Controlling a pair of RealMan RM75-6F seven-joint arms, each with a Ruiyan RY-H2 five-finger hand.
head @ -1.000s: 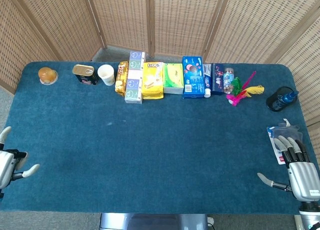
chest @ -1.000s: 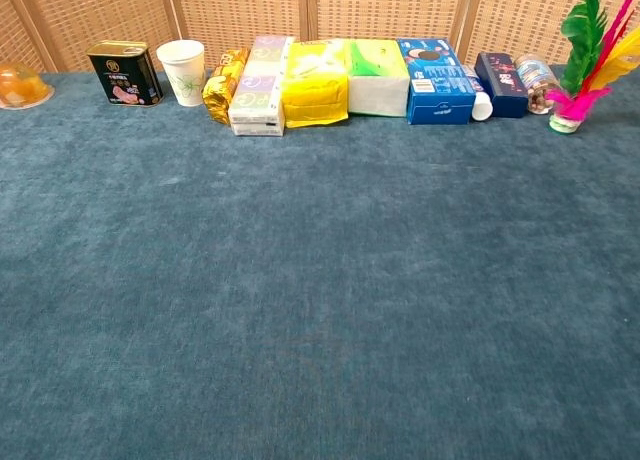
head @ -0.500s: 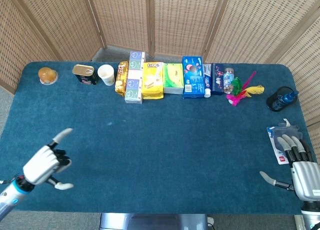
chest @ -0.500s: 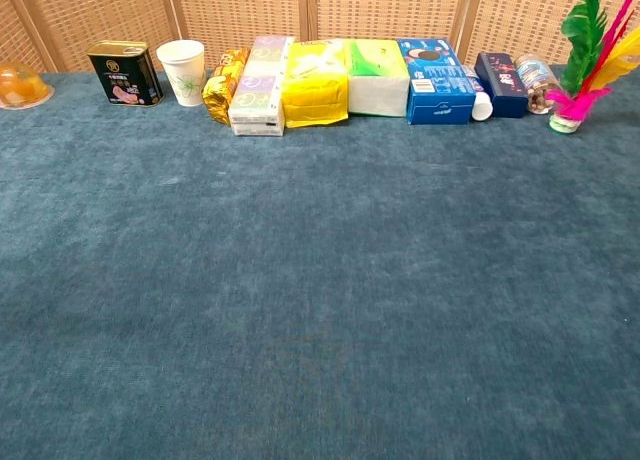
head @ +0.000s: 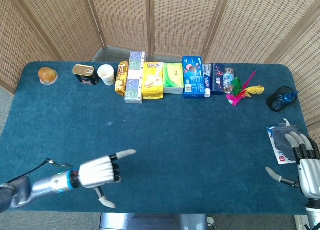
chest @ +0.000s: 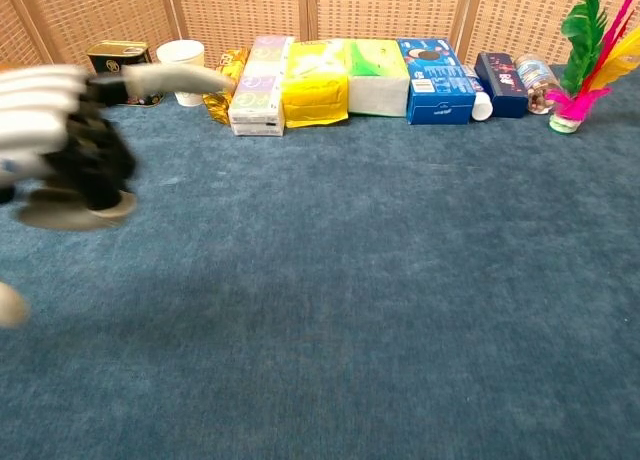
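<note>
Staged test room, not a home: blue carpeted table [head: 165, 135] ringed by woven rattan screens [head: 185, 20], groceries lined along the far edge [head: 165, 80].

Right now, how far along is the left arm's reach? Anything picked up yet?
Nothing looks picked up: the row of goods at the far edge, from the black tin and paper cup to the blue box, stands untouched. In hand: the left robot hand is over bare cloth, empty, one finger extended to the right. The right robot hand sits open at the table's right edge, beside the packet. There is no contact or grasp yet.
</note>
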